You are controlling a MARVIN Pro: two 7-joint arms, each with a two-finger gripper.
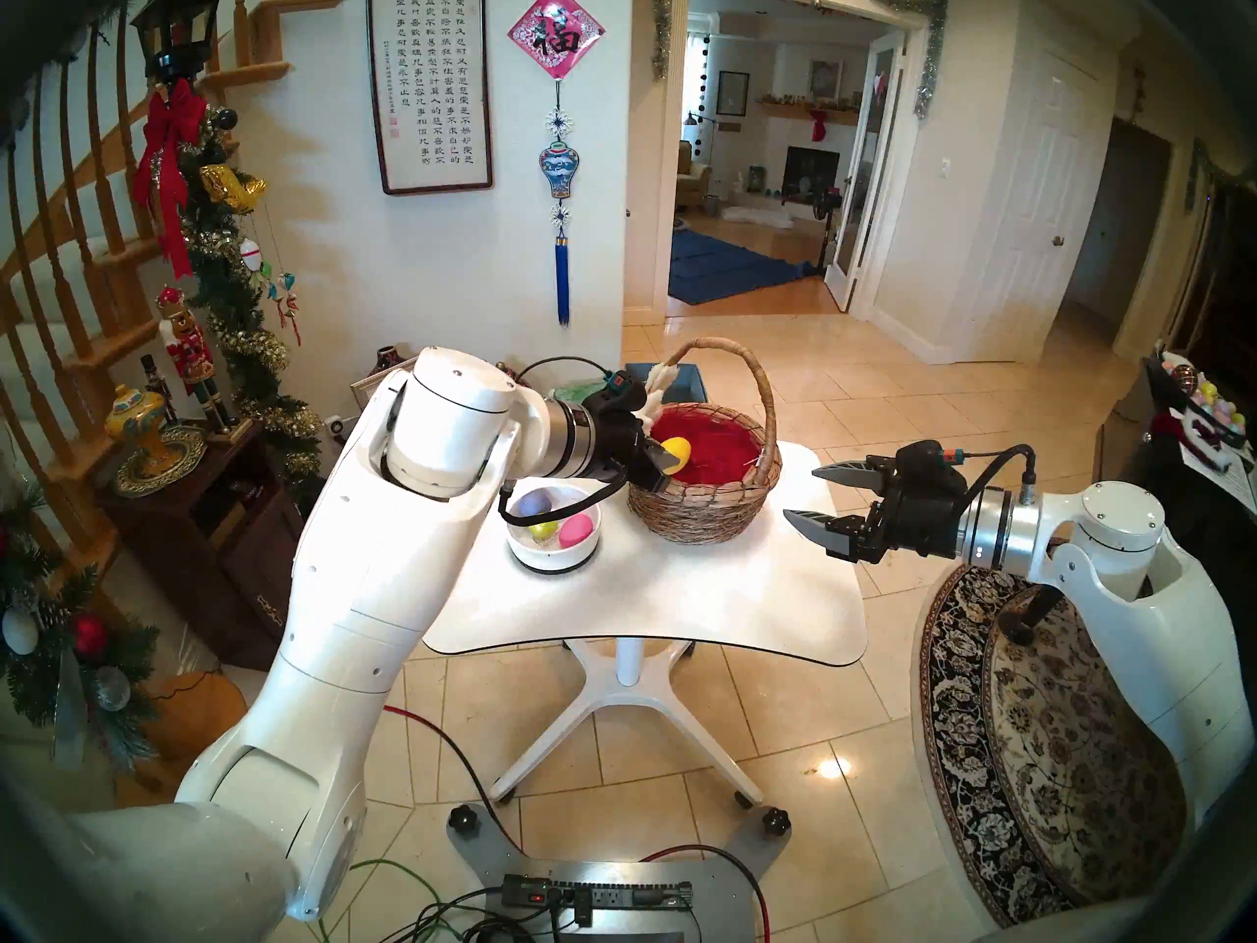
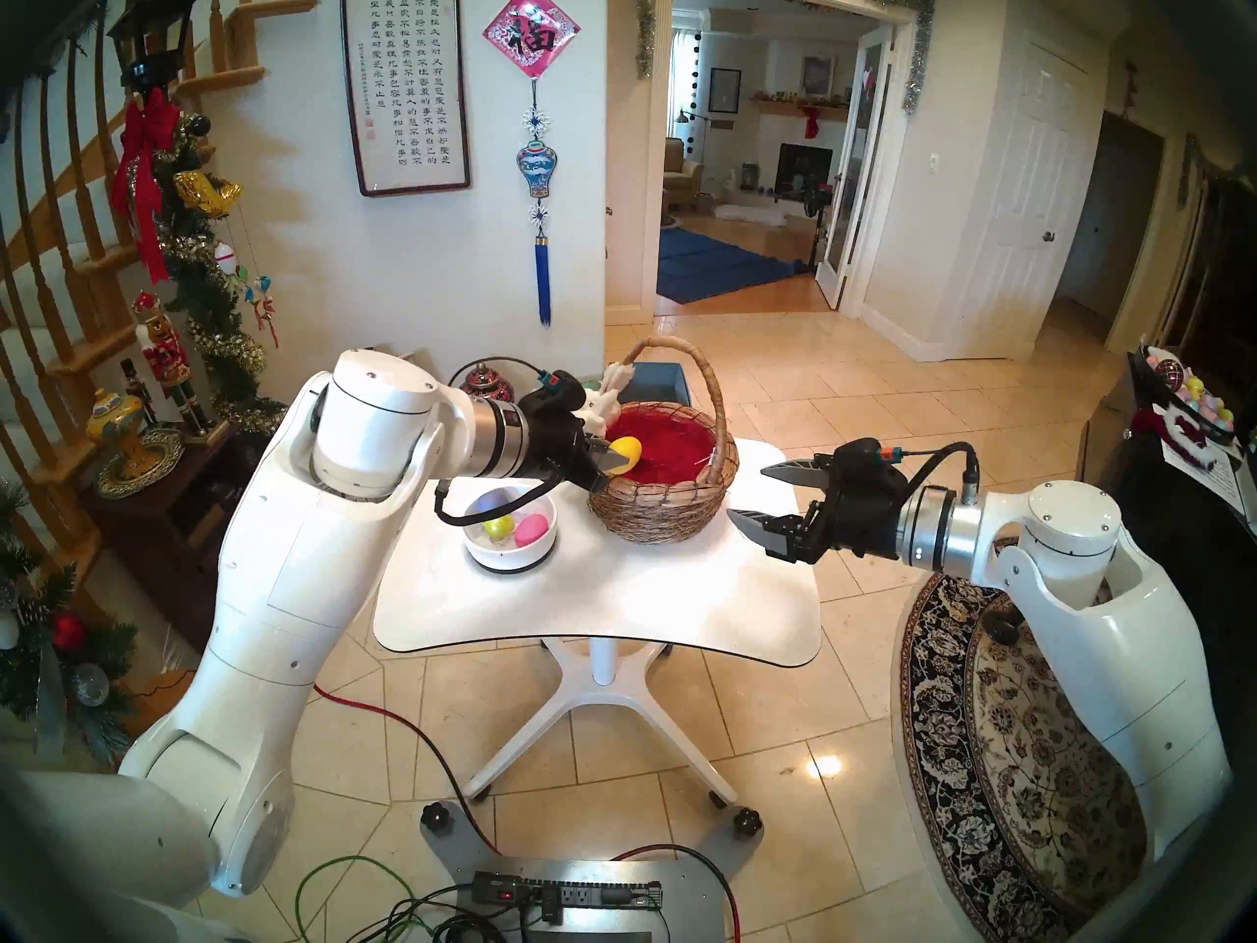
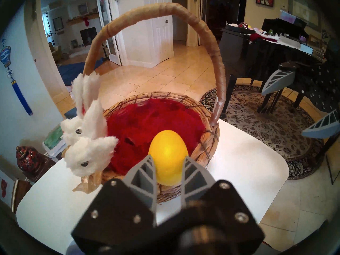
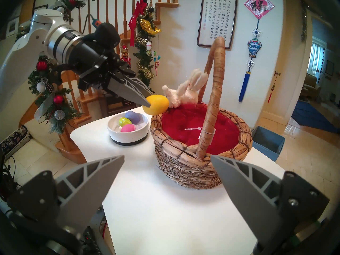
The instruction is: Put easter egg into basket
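Observation:
A yellow easter egg point(image 3: 168, 157) sits pinched between the grey fingers of my left gripper point(image 3: 168, 163), which is shut on it. The egg point(image 4: 156, 107) hangs just above the near-left rim of the basket point(image 4: 198, 168), a tan wicker one with a tall arched handle point(image 3: 156, 9), red lining point(image 1: 707, 445) and white plush bunnies point(image 3: 86, 131) on its rim. My left gripper point(image 1: 663, 462) reaches in from the left. At the table's right edge my right gripper point(image 1: 809, 499) stands open and empty, apart from the basket point(image 2: 656, 506).
A shallow white bowl point(image 1: 554, 557) left of the basket holds purple, green and pink eggs point(image 4: 128, 122). All stand on a small white pedestal table point(image 1: 680, 622). A black piano point(image 3: 257, 52) and patterned round rug point(image 1: 1047, 751) lie to the right; a blue bin point(image 4: 268, 144) stands behind the table.

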